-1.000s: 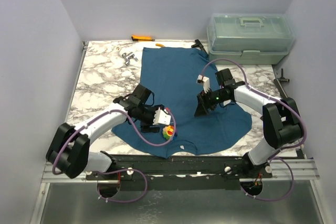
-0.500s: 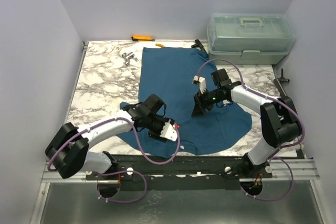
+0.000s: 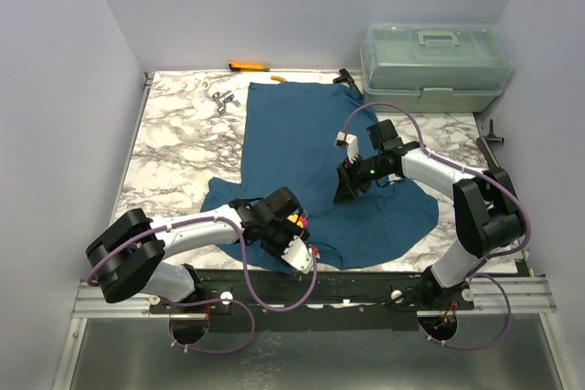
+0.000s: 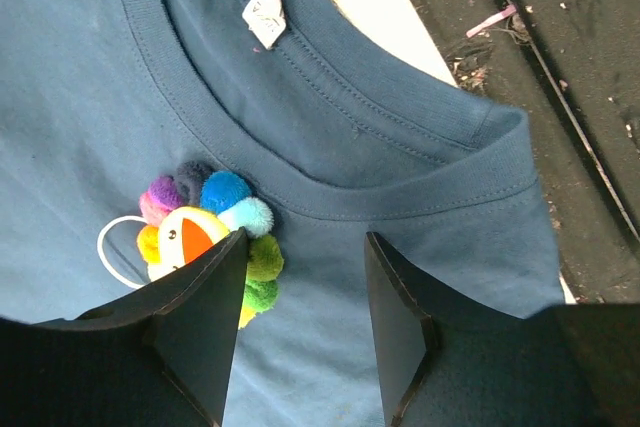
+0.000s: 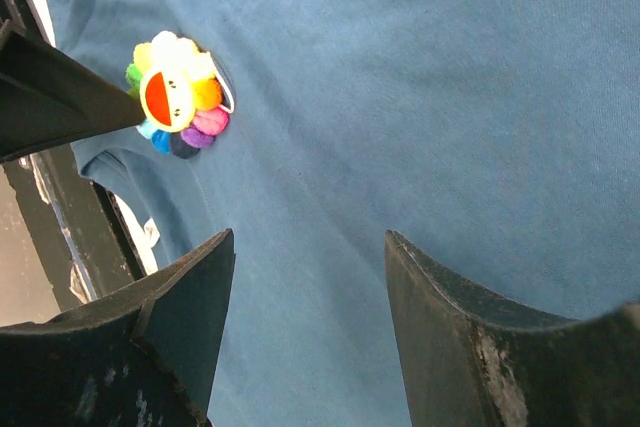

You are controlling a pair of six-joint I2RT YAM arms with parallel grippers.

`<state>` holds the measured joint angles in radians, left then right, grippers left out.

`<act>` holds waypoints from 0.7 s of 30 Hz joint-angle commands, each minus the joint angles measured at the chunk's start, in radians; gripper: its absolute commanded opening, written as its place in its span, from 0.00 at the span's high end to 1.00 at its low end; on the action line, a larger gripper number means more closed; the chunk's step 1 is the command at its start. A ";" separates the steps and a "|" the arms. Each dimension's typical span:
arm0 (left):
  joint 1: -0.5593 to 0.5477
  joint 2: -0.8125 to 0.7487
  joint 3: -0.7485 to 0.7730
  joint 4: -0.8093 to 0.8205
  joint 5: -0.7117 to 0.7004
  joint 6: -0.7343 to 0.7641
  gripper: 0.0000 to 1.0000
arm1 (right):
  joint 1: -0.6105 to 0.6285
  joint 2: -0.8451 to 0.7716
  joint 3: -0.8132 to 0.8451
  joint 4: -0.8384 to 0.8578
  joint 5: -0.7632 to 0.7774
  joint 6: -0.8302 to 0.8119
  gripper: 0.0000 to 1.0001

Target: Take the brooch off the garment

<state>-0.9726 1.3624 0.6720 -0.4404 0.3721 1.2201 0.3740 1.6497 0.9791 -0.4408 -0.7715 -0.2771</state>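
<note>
Your left jaws sit half open and empty, brooch (image 4: 205,242) just outside their gap on the shirt (image 4: 400,147), right jaws open over bare cloth: close now and you'll likely pinch cloth, not brooch.

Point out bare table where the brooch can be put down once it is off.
Widest bare tabletop: from the garment's left edge out to the tabletop's left rim, nearer than the metal clips. A smaller strip lies right of the garment, before the storage box. Crowded: the collar, where the left gripper hovers by the brooch.
</note>
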 commanded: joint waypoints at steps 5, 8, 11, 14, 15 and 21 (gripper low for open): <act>0.000 -0.025 -0.014 0.095 -0.066 0.034 0.50 | 0.013 0.004 0.029 -0.004 -0.005 -0.004 0.35; 0.003 -0.022 -0.022 0.137 -0.083 0.037 0.51 | 0.015 -0.002 0.027 -0.003 -0.008 -0.005 0.35; 0.010 -0.014 -0.034 0.190 -0.091 0.025 0.55 | 0.018 -0.003 0.028 -0.006 -0.009 -0.008 0.35; 0.022 -0.020 -0.031 0.213 -0.087 -0.001 0.59 | 0.020 -0.004 0.027 -0.014 -0.008 -0.018 0.35; 0.025 -0.024 -0.027 0.213 -0.091 -0.007 0.60 | 0.021 -0.005 0.025 -0.016 -0.006 -0.018 0.35; 0.045 -0.030 0.000 0.225 -0.092 -0.072 0.63 | 0.021 -0.012 0.023 -0.016 -0.011 -0.022 0.35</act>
<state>-0.9428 1.3556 0.6487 -0.2535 0.2939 1.2003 0.3874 1.6497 0.9791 -0.4427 -0.7719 -0.2817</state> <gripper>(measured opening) 0.375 0.648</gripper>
